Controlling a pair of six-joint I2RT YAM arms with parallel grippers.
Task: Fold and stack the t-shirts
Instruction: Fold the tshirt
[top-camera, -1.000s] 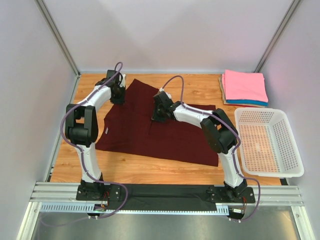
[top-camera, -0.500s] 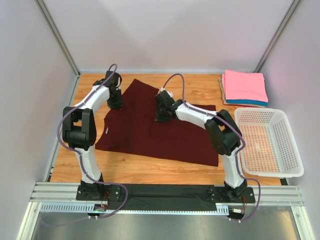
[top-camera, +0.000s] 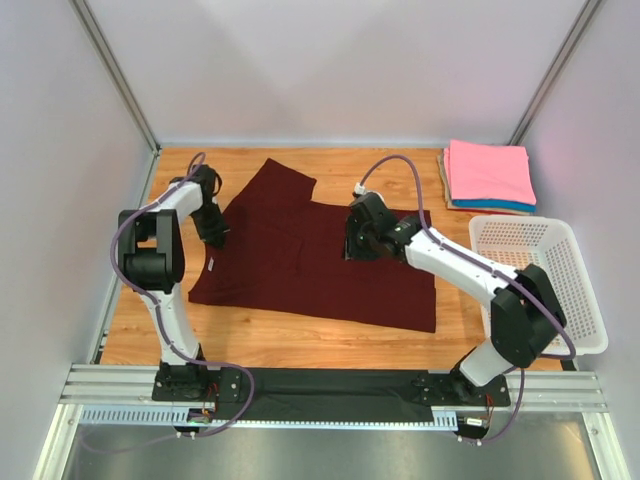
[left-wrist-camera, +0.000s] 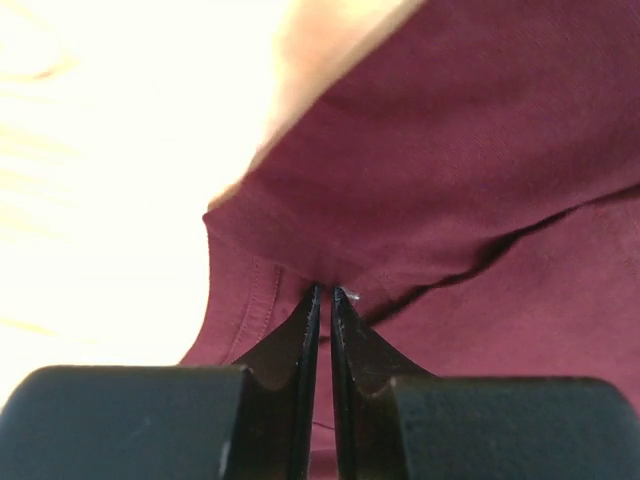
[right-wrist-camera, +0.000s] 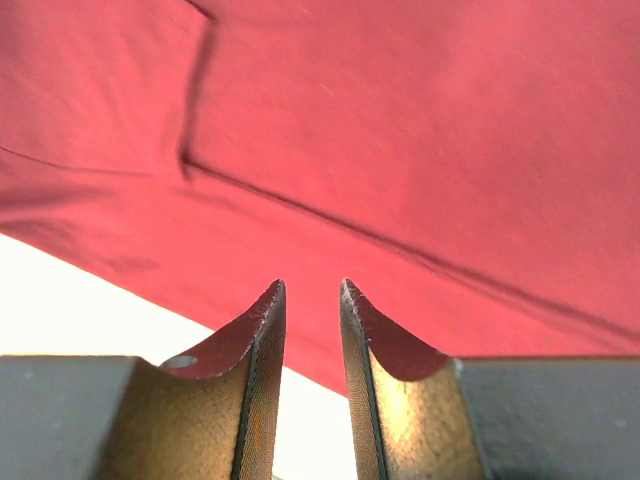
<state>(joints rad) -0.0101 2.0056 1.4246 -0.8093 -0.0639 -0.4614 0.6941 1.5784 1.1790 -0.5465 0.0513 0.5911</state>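
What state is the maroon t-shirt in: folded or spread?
Mostly spread: the maroon t-shirt lies open across the table, unlike the folded stack; the left gripper pinches its edge.

Robotics lab test cell — wooden tabletop (top-camera: 300, 342) boxed in by plain white panels (top-camera: 50, 200) on bare aluminium posts (top-camera: 115, 75). Slotted metal rail (top-camera: 110, 384) along the near edge, left arm (top-camera: 175, 315) and right arm (top-camera: 455, 262) bolted to it, purple cables (top-camera: 398, 158) looping free over the joints.

No readable text, numbers or logos anywhere in these shots. The maroon tee (top-camera: 320, 265) has a tiny pale neck label (top-camera: 213, 263), but it's way too small to make out any print. Both wrist views just show plain cloth.
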